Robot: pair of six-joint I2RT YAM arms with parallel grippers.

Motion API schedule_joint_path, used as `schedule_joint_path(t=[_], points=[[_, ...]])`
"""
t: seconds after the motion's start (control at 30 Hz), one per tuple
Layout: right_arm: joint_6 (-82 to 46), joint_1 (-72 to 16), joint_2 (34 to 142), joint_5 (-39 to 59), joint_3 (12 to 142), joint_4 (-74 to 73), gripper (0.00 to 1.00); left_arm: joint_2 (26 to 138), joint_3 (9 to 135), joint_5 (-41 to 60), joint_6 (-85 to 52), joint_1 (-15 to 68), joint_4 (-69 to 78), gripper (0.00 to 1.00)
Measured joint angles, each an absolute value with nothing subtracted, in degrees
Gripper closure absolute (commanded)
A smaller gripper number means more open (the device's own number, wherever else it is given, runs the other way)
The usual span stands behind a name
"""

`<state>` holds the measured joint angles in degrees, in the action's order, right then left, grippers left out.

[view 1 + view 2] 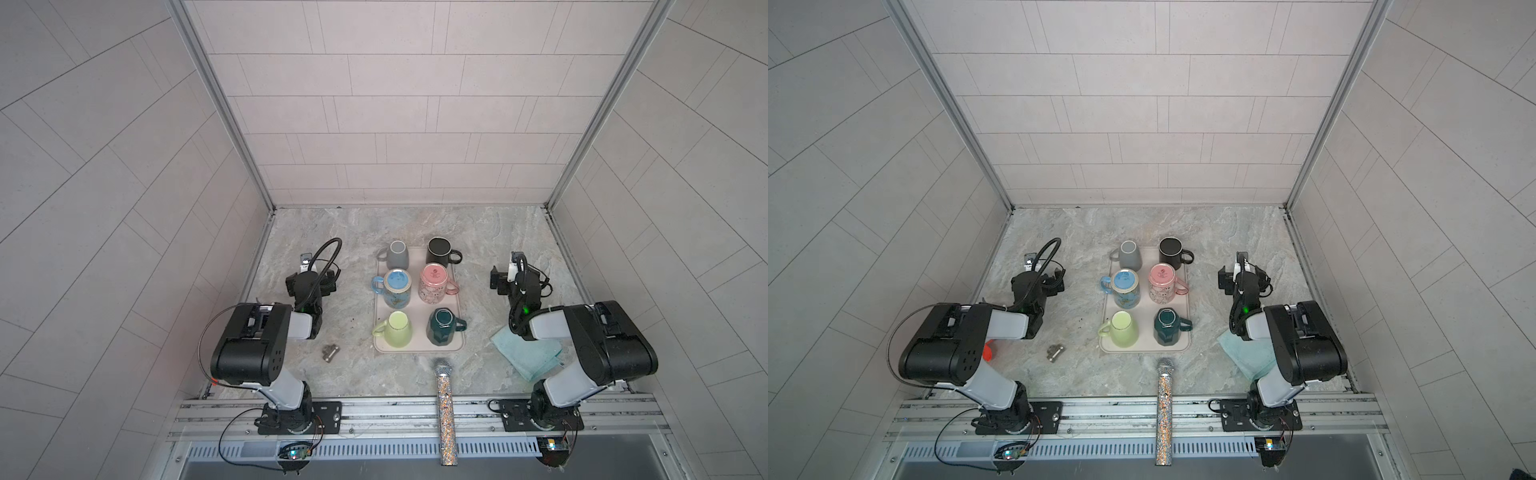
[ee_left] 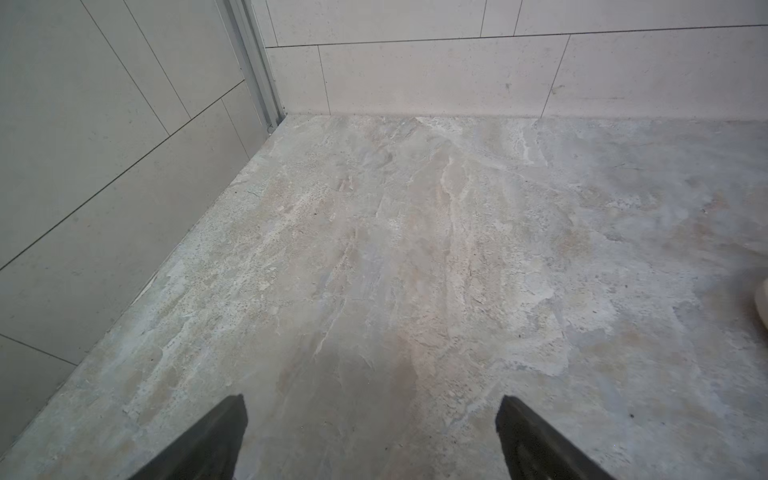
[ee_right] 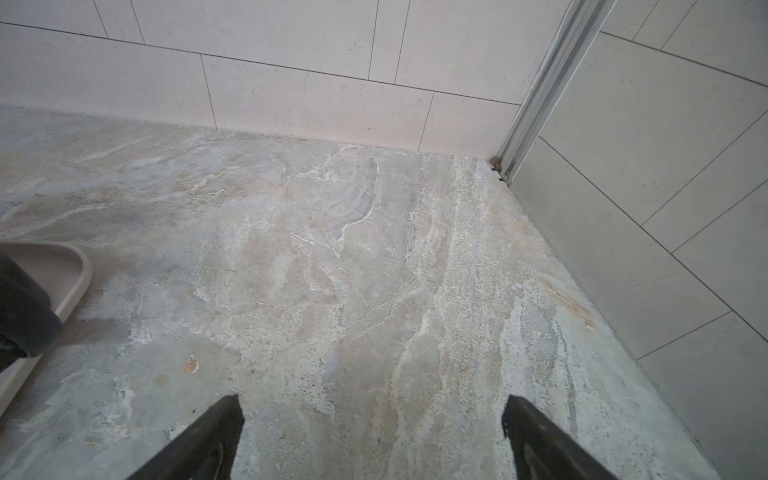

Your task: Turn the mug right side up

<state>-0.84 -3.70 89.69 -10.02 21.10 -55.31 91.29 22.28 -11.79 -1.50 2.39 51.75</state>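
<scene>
Nothing done yet: left gripper (image 2: 370,409) and right gripper (image 3: 372,409), jaws released and empty, flank the tray (image 1: 419,351); pink mug (image 1: 433,283) sits base-up.

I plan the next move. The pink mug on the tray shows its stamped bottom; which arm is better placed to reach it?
Probably the right: the pink mug stands in the tray's right column, handle toward the open, empty right gripper. The left gripper would have to pass the blue mug.

A lab-style robot test cell: arms (image 1: 249,340) bolted to an aluminium rail (image 1: 382,411), tiled panel walls (image 1: 395,104) (kitchen-like) boxing a stone-look counter (image 1: 357,374).
</scene>
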Motion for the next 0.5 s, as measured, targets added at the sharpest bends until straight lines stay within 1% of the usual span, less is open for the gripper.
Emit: schedule_joint_path(t=[0.5], points=[[-0.9, -3.7, 89.7, -9.6, 21.1, -55.3, 0.01, 91.3, 22.3, -11.8, -1.5, 2.4, 51.7, 0.00]])
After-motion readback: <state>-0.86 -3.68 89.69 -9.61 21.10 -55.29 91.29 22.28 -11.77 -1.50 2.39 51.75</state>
